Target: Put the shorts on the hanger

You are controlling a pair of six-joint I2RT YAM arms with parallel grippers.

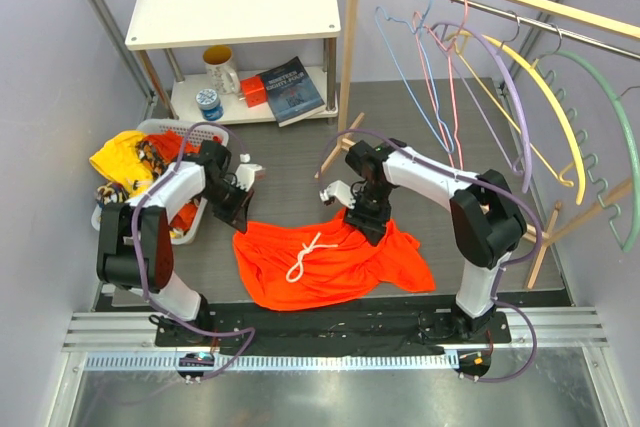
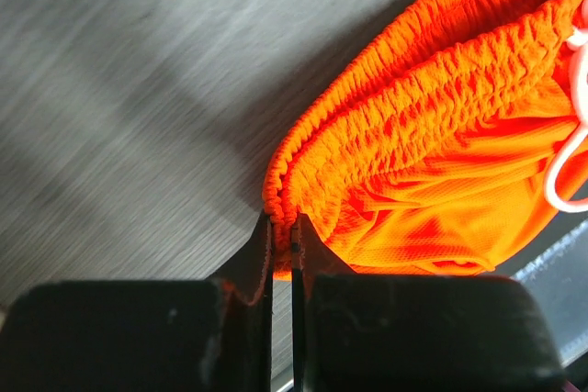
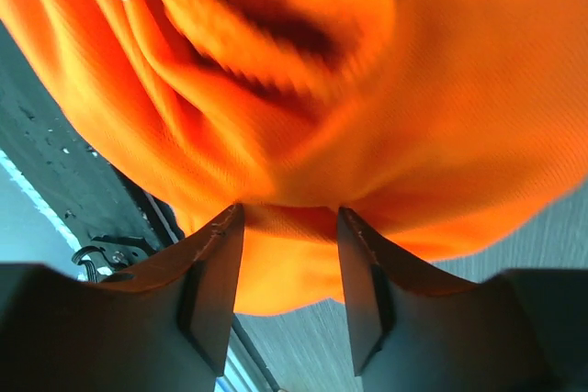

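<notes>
— Why is the left gripper (image 2: 283, 254) squeezed tight on the shorts (image 1: 330, 262)?

— It pinches the stretchy waist edge so it can lift them off the table (image 1: 290, 167). The right gripper (image 3: 289, 259) has fingers apart with cloth bunched between; maybe it isn't gripping yet.

— How do they look?

— Bright orange, crumpled, white string on top. The blue hanger (image 1: 405, 57) hangs far away.
</notes>
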